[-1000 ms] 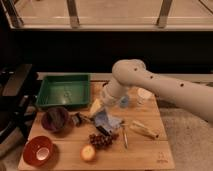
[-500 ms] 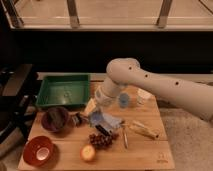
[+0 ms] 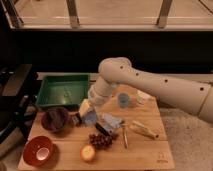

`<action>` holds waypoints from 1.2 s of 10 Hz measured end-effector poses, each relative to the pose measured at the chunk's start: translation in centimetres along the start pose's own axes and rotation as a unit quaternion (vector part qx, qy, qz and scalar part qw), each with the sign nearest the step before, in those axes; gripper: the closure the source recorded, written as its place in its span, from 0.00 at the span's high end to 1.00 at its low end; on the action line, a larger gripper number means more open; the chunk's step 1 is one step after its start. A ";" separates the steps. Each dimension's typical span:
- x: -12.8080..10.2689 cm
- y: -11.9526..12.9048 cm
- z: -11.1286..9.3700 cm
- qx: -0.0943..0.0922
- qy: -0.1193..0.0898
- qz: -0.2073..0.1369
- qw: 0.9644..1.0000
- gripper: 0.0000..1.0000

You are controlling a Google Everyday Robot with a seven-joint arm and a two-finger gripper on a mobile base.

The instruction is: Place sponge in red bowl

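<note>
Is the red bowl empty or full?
Empty: the red bowl shows only its pale inside. The gripper is holding the sponge.

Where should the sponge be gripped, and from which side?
The sponge is already held in the gripper, probably gripped from above. The gripper hangs at its left end, beside the maroon bowl.

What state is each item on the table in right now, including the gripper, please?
gripper: raised over the table's middle, holding the sponge.
sponge: at the gripper's tip, not in a bowl.
red bowl: upright, front left, no sponge inside.
dark maroon bowl: upright, left of the gripper.
green tray: flat, back left.
apple: resting near the front edge.
grapes: lying beside the apple.
</note>
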 end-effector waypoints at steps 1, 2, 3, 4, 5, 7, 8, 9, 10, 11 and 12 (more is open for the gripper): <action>-1.2 1.6 1.1 -0.007 0.001 -0.019 1.000 0.00; -2.6 3.6 2.4 -0.017 0.001 -0.041 0.999 0.00; -3.8 5.4 3.6 -0.027 0.001 -0.065 0.998 0.00; -5.0 7.3 4.7 -0.037 0.000 -0.087 0.995 0.00; -6.0 9.3 5.8 -0.048 -0.001 -0.110 0.993 0.02; -7.4 12.9 7.9 -0.073 0.001 -0.151 0.986 0.18; -7.8 15.0 9.3 -0.090 0.005 -0.174 0.981 0.30; -7.8 16.5 10.4 -0.103 0.009 -0.191 0.976 0.39; -7.3 18.4 11.9 -0.119 0.017 -0.211 0.970 0.51; -6.9 19.2 12.6 -0.129 0.021 -0.218 0.967 0.59; -6.5 19.6 13.4 -0.137 0.025 -0.221 0.965 0.66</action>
